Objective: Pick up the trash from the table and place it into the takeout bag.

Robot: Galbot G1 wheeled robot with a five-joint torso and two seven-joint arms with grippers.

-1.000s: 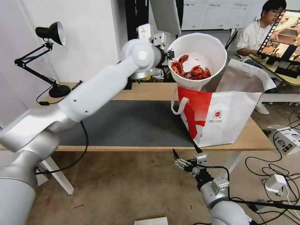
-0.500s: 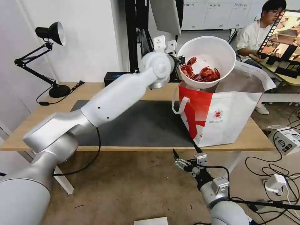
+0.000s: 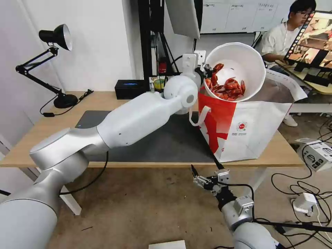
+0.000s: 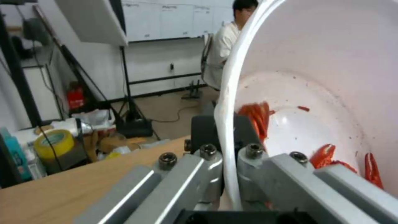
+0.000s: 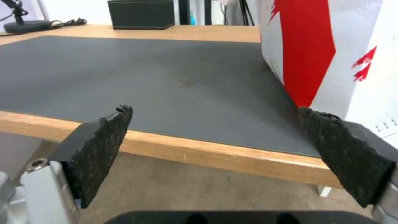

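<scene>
Lamp [image 3: 55, 38]: on the table's far left corner, well left of the bag
Table [image 3: 103, 100]: light wood, grey mat [image 3: 152, 138] in the middle
Black box [image 3: 130, 89]: at the table's back edge, left of the bag
Left gripper [image 3: 206, 71]: above the bag's left rim, clenched on the bowl's rim, one finger inside and one outside in the left wrist view
Bowl [image 3: 238, 65]: held tilted over the bag's open top, mouth turned toward the camera, red shells [image 3: 226, 86] piled at its low side
Bag [image 3: 249, 128]: upright on the table's right end, foil lining showing
Right gripper [image 3: 205, 178]: below the table's front edge, in front of the bag, fingers spread wide and holding nothing
</scene>
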